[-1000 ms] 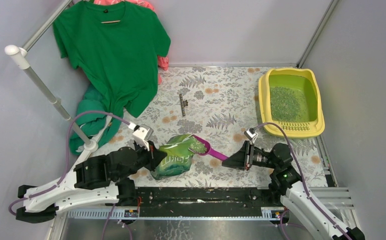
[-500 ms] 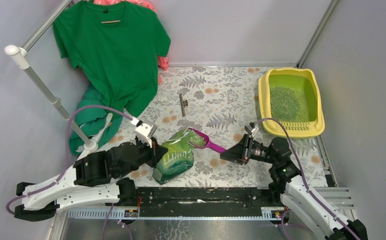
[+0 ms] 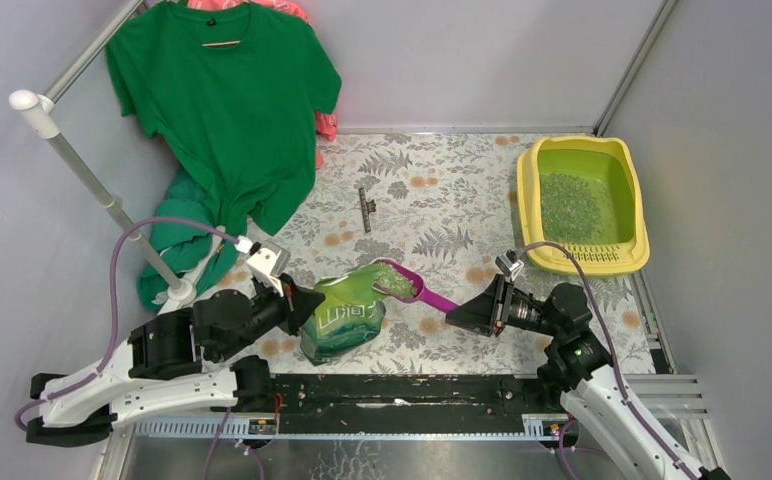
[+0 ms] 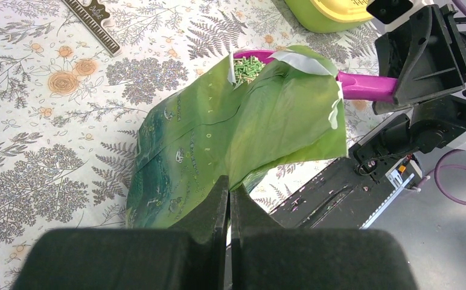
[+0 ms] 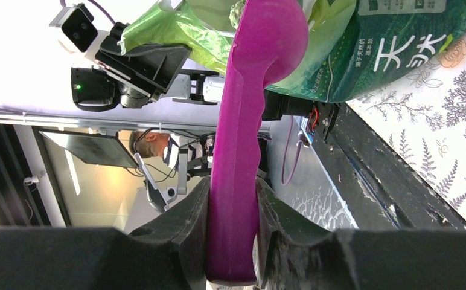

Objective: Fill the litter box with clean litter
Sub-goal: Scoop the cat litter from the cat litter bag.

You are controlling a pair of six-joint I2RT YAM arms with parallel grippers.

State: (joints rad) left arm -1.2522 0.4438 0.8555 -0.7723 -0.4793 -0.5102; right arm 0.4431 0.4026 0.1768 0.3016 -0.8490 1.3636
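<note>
Top external: the litter box (image 3: 524, 200) sits far right, some clean litter (image 3: 570, 205) inside, well apart from the green bag (image 3: 342, 318). Left wrist: the left gripper (image 4: 229, 202) pinches the bag's edge. Right wrist: the right gripper (image 5: 233, 205) clamps the purple scoop (image 5: 242, 121), bowl at the bag mouth. Scooping step; next, I judge, carry it level to the box and tip.
</note>
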